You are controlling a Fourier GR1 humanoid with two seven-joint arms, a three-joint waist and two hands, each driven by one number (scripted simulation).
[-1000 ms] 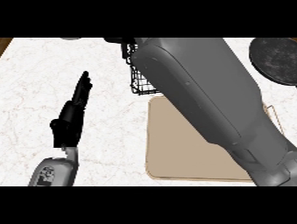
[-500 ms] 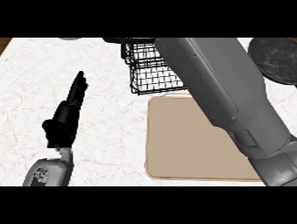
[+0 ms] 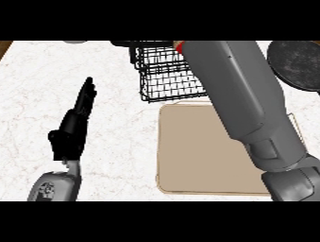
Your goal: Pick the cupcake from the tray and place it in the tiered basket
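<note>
— Since the right forearm hides its own hand, can you read that hand's state?
— No, I cannot tell. It ends over the basket, where a red-and-white scrap, probably the cupcake, peeks out.
— And the left hand?
— Released, fingers straight, resting over the desk.
— Step?
— Placing, I judge. Next: let go inside the basket, then lift clear. The tray shows nothing on its visible part.
— Any writing?
— None readable.

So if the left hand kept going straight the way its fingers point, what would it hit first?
Probably nothing: the left hand points up the bare marble counter, passing left of the wire basket. Depth is unclear.
</note>
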